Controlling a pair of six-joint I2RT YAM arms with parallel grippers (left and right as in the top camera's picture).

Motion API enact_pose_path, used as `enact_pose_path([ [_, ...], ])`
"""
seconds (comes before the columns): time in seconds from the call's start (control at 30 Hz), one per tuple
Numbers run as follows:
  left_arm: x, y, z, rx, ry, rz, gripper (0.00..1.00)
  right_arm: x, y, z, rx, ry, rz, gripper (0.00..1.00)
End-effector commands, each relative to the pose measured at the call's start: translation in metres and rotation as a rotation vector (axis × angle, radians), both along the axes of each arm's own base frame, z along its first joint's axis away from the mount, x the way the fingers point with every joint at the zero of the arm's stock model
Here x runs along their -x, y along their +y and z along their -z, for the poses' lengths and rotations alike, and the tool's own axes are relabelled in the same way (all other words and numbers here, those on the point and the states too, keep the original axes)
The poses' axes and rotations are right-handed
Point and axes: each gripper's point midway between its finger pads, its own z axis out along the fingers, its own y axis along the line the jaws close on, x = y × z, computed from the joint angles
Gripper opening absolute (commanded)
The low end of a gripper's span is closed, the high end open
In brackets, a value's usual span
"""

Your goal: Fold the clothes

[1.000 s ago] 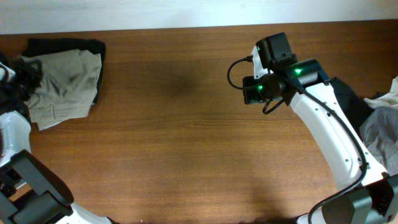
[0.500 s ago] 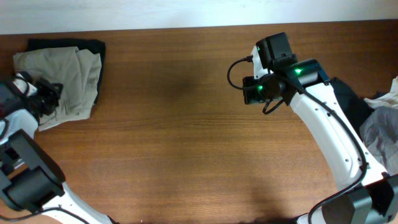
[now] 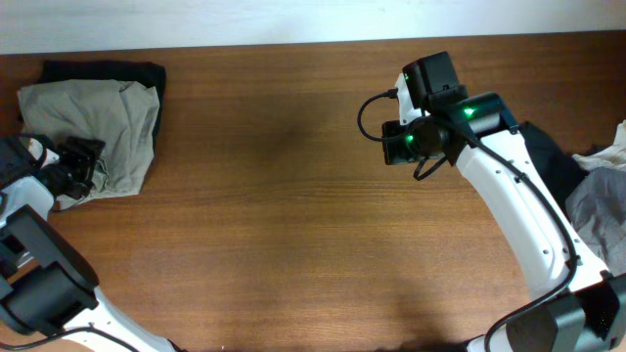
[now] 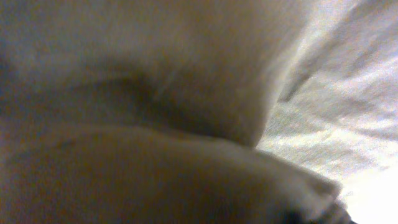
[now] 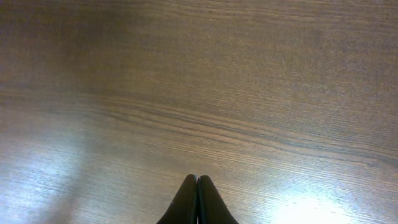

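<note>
Flattened since a second before, the pale khaki-olive fabric shorts [image 3: 112,117] lay as a rumpled rectangle at the far left corner of the brown wooden table [image 3: 274,225], over a black garment [image 3: 117,70]. The left gripper [image 3: 78,164] had moved to their near left edge; whether it was open could not be told. The right gripper [image 5: 197,196], pinched closed and empty, hung over the table well apart.

I have a wide stretch of bare table [image 3: 274,225] across the middle, open to a claw from either side. In the far left corner the khaki shorts [image 3: 108,112] lie on a black garment [image 3: 108,70], with my left claw [image 3: 90,164] at their near edge, its camera filled with cloth. My right arm [image 3: 509,205] slants over the right side, the right claw [image 5: 197,180] closed above bare wood. A heap of clothes [image 3: 599,200] crowds the right edge.
</note>
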Motion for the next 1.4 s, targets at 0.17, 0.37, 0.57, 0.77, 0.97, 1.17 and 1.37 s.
enact_pose_path([
  [0.17,0.024,0.031,-0.054,-0.183,0.044,-0.137,0.99,-0.002,0.0,-0.016,-0.001,-0.046,-0.008,0.04],
  [0.37,0.047,0.022,-0.042,-0.134,0.162,-0.167,0.99,-0.002,0.0,-0.016,-0.002,-0.048,-0.008,0.04],
  [0.57,0.062,0.021,-0.071,-0.203,0.169,-0.167,0.98,-0.001,0.0,-0.016,-0.001,-0.045,-0.008,0.04],
  [0.77,0.083,0.032,-0.129,-0.375,0.139,-0.228,0.53,-0.001,0.0,-0.016,-0.001,-0.046,-0.008,0.04],
  [0.97,0.064,0.02,-0.157,-0.406,0.014,-0.162,0.01,-0.002,0.0,-0.016,-0.001,-0.047,-0.008,0.04],
  [1.17,0.029,0.015,-0.111,-0.356,0.035,-0.139,0.01,-0.002,0.0,-0.016,-0.001,-0.049,-0.008,0.04],
  [1.37,0.013,0.024,-0.047,-0.33,0.107,-0.128,0.01,-0.002,0.0,-0.016,-0.002,-0.049,-0.008,0.04],
])
